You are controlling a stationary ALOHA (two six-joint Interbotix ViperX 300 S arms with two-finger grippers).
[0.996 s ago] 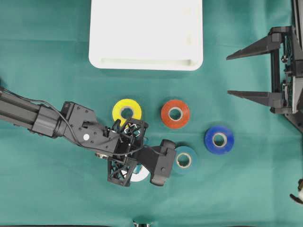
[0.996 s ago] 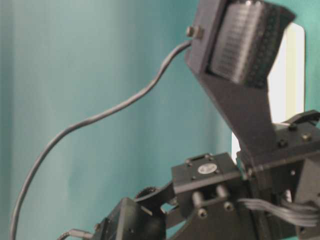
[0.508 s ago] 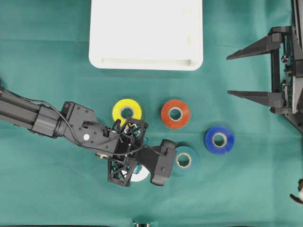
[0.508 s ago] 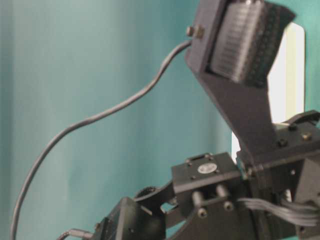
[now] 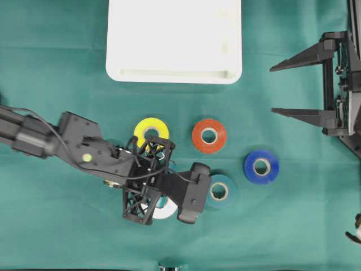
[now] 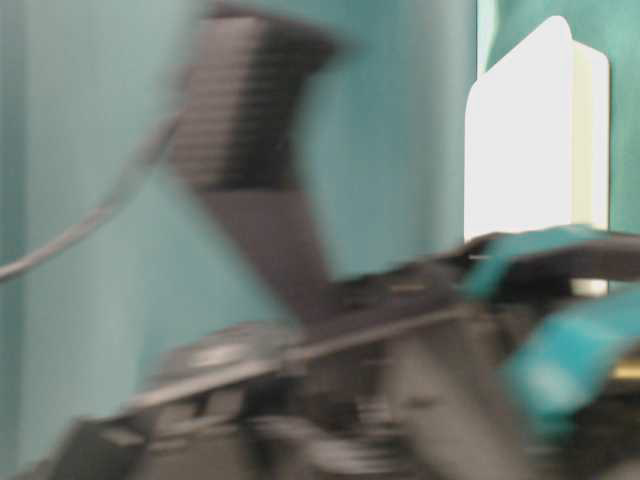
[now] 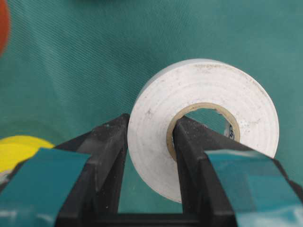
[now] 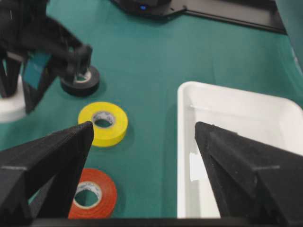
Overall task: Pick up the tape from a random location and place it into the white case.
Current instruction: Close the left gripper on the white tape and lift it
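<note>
Left gripper (image 7: 150, 175) clamped on the white tape (image 7: 201, 125), one finger through its core, one outside; roll sits below the white case (image 5: 174, 40). Right gripper (image 5: 299, 87) gapes, idle. Lift straight, clear the yellow roll (image 5: 151, 132), carry over the case rim.

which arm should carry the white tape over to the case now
Left. Its tool is already shut on the white tape, one finger through the core and one outside. The right tool hangs open at the far edge, holding nothing, though nearer the white case.
</note>
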